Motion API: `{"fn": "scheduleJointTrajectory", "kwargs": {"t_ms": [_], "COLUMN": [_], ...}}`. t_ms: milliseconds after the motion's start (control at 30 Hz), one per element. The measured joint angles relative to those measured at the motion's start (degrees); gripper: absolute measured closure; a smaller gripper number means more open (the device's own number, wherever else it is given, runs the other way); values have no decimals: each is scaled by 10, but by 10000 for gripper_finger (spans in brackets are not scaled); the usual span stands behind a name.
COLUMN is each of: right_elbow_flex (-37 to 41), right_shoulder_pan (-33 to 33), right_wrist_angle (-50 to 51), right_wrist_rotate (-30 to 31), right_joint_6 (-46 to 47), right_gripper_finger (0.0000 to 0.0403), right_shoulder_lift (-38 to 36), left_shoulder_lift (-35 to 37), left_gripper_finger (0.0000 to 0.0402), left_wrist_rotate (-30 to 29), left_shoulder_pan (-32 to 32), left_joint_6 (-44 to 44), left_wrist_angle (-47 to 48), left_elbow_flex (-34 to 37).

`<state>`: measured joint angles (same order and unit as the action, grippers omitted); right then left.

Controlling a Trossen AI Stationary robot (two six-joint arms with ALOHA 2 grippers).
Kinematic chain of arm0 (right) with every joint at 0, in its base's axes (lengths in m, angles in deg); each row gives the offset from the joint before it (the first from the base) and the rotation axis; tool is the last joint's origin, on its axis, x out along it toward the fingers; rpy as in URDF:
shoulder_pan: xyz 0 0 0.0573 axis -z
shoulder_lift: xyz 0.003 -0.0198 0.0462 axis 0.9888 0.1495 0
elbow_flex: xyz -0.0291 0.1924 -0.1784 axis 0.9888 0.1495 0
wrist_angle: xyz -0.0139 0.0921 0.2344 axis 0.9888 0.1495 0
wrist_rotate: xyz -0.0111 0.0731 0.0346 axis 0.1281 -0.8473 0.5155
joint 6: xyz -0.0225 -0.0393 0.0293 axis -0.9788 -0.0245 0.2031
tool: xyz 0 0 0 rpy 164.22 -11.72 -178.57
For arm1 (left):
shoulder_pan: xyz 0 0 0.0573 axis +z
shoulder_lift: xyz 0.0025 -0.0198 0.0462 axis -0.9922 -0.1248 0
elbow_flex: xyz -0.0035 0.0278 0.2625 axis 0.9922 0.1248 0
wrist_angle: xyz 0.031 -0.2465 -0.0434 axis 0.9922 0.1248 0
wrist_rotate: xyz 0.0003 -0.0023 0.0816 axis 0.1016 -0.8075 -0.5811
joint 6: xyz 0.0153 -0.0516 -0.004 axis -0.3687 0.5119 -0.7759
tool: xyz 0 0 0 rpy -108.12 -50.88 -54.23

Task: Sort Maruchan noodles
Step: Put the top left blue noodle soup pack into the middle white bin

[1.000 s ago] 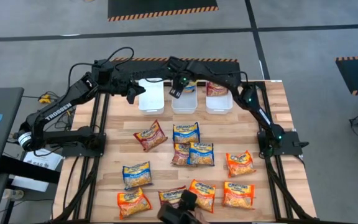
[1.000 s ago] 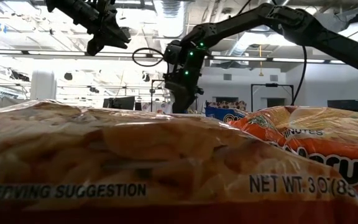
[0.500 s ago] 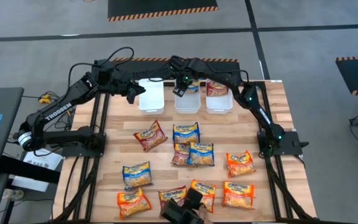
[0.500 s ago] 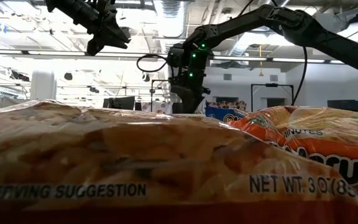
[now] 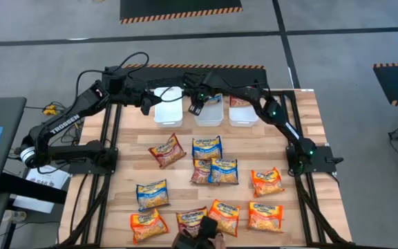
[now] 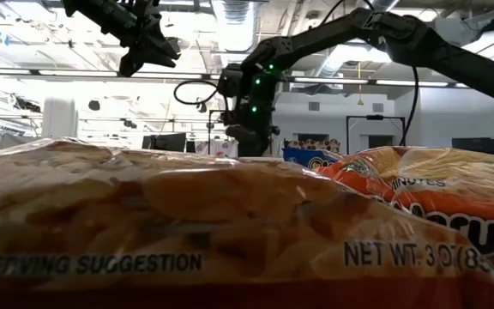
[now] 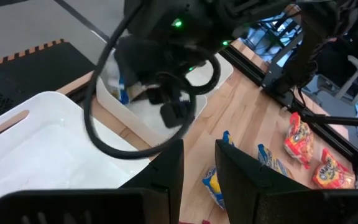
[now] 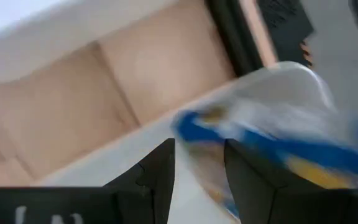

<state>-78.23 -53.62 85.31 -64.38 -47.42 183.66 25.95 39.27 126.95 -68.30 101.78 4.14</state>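
Packets (image 5: pixel 206 148) are lying scattered over the lower half of the table (image 5: pixel 308 124) in the high view, orange, blue and dark red. Right gripper (image 5: pixel 195 107) is hovering at the middle bin (image 5: pixel 210 114), upper centre, fingers apart with a blue packet (image 8: pixel 272 149) beneath them, nothing clamped. Left gripper (image 5: pixel 146 106) is hanging beside the left bin (image 5: pixel 168 111), fingers slightly apart, empty.
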Motion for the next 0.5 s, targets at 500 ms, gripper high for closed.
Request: {"fn": "scheduleJointTrajectory", "kwargs": {"t_ms": [500], "right_elbow_flex": [-14], "right_shoulder_pan": [5], "right_wrist_angle": [-20], "right_wrist_rotate": [-26], "right_joint_6": [2], "right_gripper_finger": [240], "right_shoulder_lift": [5], "left_shoulder_lift": [0], "left_gripper_finger": [324], "left_wrist_rotate": [0], "left_shoulder_pan": [0], "left_joint_6": [2], "left_wrist_angle": [0], "left_elbow_flex": [0]}}
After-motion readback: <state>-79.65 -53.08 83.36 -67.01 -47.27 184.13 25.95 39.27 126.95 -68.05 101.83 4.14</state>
